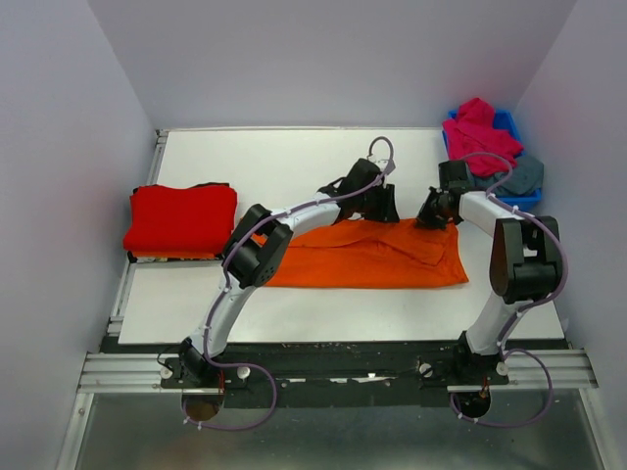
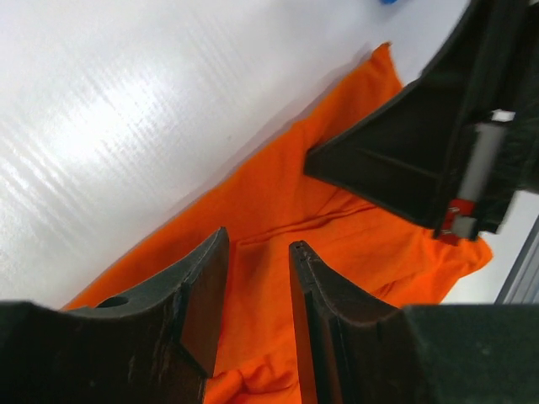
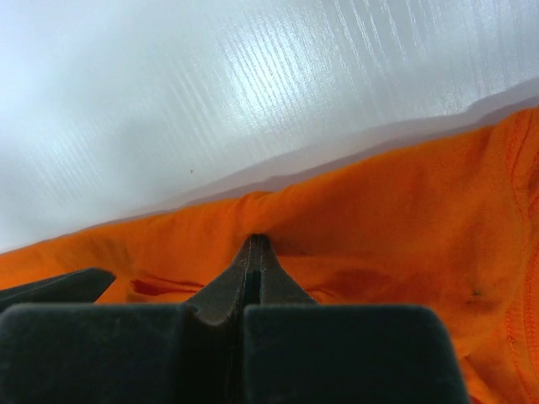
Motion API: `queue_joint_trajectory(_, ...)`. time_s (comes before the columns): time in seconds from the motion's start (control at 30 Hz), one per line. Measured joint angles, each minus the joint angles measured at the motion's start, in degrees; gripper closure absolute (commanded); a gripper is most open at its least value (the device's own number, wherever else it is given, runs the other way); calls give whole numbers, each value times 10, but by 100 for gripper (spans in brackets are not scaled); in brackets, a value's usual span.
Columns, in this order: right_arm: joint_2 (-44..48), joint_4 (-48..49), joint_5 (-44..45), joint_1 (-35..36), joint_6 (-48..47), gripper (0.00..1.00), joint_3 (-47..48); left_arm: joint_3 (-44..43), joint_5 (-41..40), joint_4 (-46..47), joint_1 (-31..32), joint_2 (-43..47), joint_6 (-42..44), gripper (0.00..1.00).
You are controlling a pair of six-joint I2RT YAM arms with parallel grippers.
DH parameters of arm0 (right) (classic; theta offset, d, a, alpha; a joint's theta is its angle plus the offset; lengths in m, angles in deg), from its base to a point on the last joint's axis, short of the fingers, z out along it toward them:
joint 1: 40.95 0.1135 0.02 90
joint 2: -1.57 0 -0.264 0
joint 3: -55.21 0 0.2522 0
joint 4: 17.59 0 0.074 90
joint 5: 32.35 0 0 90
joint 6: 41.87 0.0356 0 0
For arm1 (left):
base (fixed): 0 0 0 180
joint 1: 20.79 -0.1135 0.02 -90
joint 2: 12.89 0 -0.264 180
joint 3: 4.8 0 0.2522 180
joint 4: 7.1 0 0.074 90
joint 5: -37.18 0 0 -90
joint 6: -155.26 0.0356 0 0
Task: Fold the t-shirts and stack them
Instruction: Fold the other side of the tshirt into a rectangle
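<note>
I'm folding the orange t-shirt: right gripper clenching its far edge, left gripper hovering released. Red t-shirt is sitting folded left; pink t-shirt and grey t-shirt are waiting far right.

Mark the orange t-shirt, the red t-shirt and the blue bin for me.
orange t-shirt (image 1: 372, 259): top view, middle of the spread cloth.
red t-shirt (image 1: 181, 217): top view, centre of the folded top face.
blue bin (image 1: 506, 121): top view, far rim corner.
</note>
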State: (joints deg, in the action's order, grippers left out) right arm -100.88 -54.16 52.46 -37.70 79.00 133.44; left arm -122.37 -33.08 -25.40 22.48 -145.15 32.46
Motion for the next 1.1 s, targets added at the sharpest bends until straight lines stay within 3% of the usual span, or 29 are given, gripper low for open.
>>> queue_joint_trajectory(0.1, -4, -1, 0, 0, 2, 99, 2, 0, 0, -20, -1, -11, 1, 53)
queue_joint_trajectory(0.2, -4, -1, 0, 0, 4, 99, 2, 0, 0, -30, 0, -14, 5, 60)
queue_joint_trajectory(0.3, -4, -1, 0, 0, 5, 99, 2, 0, 10, -30, 0, -14, 7, 71)
queue_joint_trajectory(0.47, -4, -1, 0, 0, 6, 99, 2, 4, 38, -14, 1, -14, 8, 100)
queue_joint_trajectory(0.67, -4, -1, 0, -4, 6, 99, 2, 38, 71, 11, 1, -9, 23, 100)
queue_joint_trajectory(1.1, -4, -4, 0, -4, 6, 99, 2, 195, 97, 58, 5, 105, 49, 100)
